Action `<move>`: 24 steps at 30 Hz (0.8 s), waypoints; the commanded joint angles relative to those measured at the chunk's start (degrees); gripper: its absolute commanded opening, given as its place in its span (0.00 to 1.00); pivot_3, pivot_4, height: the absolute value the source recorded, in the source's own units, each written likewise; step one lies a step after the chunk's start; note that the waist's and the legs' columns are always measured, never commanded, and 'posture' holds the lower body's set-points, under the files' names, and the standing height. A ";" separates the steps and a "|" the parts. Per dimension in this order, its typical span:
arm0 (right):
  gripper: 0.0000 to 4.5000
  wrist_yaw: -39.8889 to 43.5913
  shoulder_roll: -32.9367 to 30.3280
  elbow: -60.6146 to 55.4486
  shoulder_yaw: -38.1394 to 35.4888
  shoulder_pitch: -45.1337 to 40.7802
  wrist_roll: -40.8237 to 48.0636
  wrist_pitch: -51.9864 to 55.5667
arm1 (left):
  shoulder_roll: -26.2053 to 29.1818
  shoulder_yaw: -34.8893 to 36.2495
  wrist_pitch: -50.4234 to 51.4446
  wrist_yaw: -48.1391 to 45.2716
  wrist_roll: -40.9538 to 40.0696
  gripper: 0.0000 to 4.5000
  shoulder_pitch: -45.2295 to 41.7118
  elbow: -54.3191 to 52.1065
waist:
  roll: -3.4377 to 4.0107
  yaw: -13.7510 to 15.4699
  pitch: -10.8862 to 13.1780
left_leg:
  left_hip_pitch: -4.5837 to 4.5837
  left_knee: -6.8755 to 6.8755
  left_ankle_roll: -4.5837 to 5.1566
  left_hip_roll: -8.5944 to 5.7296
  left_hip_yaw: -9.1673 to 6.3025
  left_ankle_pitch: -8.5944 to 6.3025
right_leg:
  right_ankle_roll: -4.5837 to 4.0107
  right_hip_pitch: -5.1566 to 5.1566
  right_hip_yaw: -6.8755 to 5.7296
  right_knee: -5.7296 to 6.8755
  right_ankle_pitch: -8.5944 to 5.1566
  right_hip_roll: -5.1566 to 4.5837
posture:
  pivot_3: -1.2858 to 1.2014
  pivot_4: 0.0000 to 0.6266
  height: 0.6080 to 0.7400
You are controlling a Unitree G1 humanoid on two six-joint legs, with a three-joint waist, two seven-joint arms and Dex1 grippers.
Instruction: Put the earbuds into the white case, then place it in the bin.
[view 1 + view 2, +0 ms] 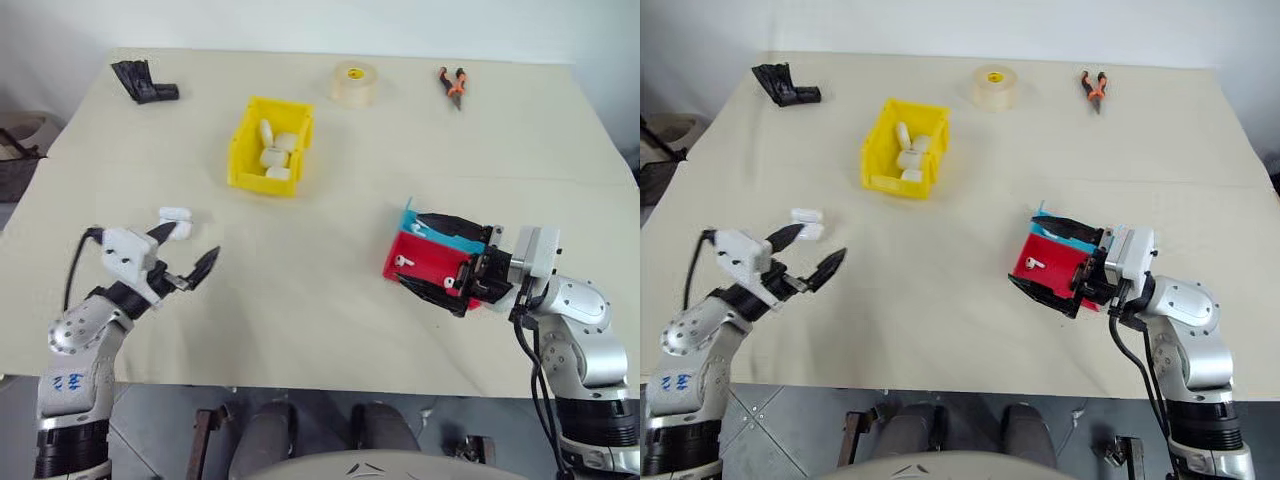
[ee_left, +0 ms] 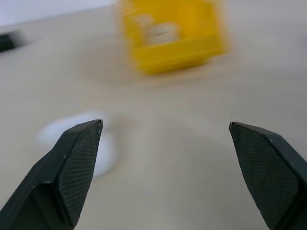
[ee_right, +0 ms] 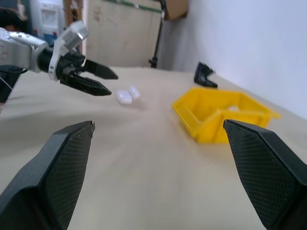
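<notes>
Two pincers spread wide and empty, left pincer beside white case, right pincer over red tray, no legible writing

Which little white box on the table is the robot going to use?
Find the yellow bin near the table's far middle, then look nearer, toward the left gripper. The white case lies there on bare table, open, unlike the cases piled in the bin.
</notes>
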 commanded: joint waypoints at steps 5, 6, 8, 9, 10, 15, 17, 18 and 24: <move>1.00 0.41 -1.35 -1.26 -1.16 0.81 1.44 0.58 | 1.66 5.91 17.33 6.93 -5.22 1.00 0.02 -7.33 | 0.00 0.89 0.00 | 0.03 0.00 0.00 0.01 -0.05 -0.01 | 0.00 0.13 0.00 -0.14 0.01 0.01 | 0.52 0.24 1.00; 1.00 0.61 -1.63 -1.12 -1.20 0.93 1.42 0.72 | 3.48 6.04 20.84 6.61 -6.36 1.00 -1.43 -7.11 | 0.00 0.89 0.00 | 0.05 0.00 0.00 0.01 -0.05 -0.01 | 0.00 0.14 0.00 -0.13 0.01 0.01 | 0.52 0.24 1.00; 1.00 0.66 -1.91 -0.78 -1.27 0.87 1.38 0.75 | 7.44 5.84 29.20 6.92 -7.93 1.00 -5.11 -5.99 | 0.00 0.81 0.00 | 0.05 0.00 0.00 0.01 -0.06 -0.01 | 0.00 0.15 0.00 -0.14 0.01 0.03 | 0.52 0.24 1.00; 1.00 0.65 -2.01 -0.60 -1.29 0.77 1.37 0.70 | 10.50 5.05 35.44 7.08 -8.61 1.00 -7.97 -4.88 | -0.02 0.82 0.01 | 0.07 -0.01 0.00 0.00 -0.05 -0.01 | 0.00 0.16 0.01 -0.14 0.01 0.03 | 0.52 0.24 1.00; 1.00 0.63 -2.05 -0.48 -1.31 0.69 1.37 0.67 | 12.59 4.50 40.08 7.25 -9.18 1.00 -10.09 -4.14 | -0.02 0.72 0.01 | 0.06 0.00 -0.01 0.02 -0.08 0.00 | 0.00 0.16 -0.01 -0.12 0.01 0.06 | 0.52 0.24 1.00; 1.00 -0.19 -1.22 -0.88 -0.55 0.76 0.87 0.56 | 20.22 -2.99 57.83 8.00 -8.13 1.00 -24.79 3.34 | -0.01 0.33 0.01 | 0.13 -0.11 -0.01 -0.09 -0.09 0.00 | 0.00 0.14 -0.01 -0.05 0.01 0.15 | 0.52 0.24 1.00; 1.00 -0.52 -0.81 -1.31 0.07 0.99 0.72 0.58 | 21.58 -8.19 64.35 7.92 -7.39 1.00 -31.26 7.43 | -0.01 0.25 0.01 | 0.12 -0.12 -0.01 -0.09 -0.10 0.00 | 0.00 0.10 0.00 0.04 0.01 0.21 | 0.52 0.24 1.00; 1.00 -0.64 -0.64 -1.52 0.38 1.06 0.66 0.60 | 21.75 -10.78 66.40 7.53 -7.15 1.00 -34.56 9.65 | -0.01 0.17 0.01 | 0.11 -0.10 -0.01 -0.09 -0.09 0.00 | 0.00 0.10 0.00 0.04 0.01 0.23 | 0.52 0.24 1.00; 1.00 -1.15 -0.21 -1.88 1.07 0.73 0.48 0.57 | 20.67 -21.13 65.84 6.27 -3.56 1.00 -45.63 19.86 | -0.02 -0.39 0.02 | -0.01 -0.08 -0.01 -0.20 -0.07 0.00 | 0.00 -0.25 0.04 0.49 0.01 0.20 | 0.52 0.24 1.00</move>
